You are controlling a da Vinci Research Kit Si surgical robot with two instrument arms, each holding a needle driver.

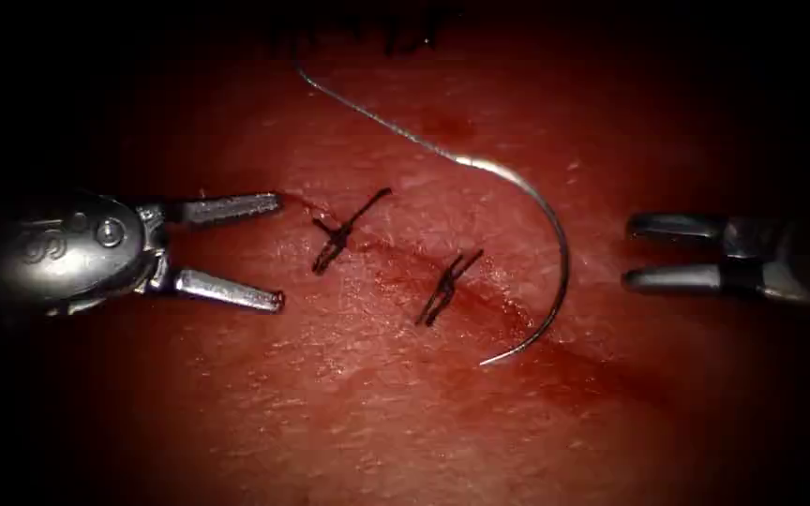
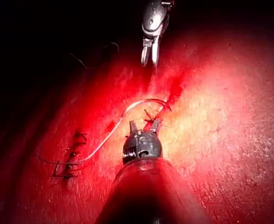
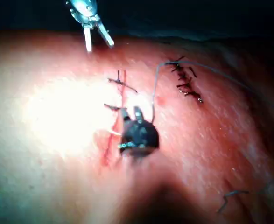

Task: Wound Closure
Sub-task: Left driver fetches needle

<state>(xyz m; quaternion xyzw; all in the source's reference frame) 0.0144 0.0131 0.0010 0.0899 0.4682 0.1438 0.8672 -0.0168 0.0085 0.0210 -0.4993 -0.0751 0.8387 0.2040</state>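
I have both tools idle over the tissue (image 1: 349, 412). My left tool (image 1: 278, 251) is near the left end of the cut (image 1: 508, 314), its jaws spread wide, and it holds nothing. My right tool (image 1: 632, 251) is well to the right of the cut, jaws also spread, holding nothing.

The needle (image 1: 555, 262) lies free on the tissue surface between the second stitch and my right tool. Its curve bows toward the right tool and its tip rests just past the cut, on the near side. The thread (image 1: 367, 112) goes from its back end up toward the far edge of the tissue. Two knotted stitches (image 1: 344, 232) already cross the cut, one near the left tool and one beside the needle.
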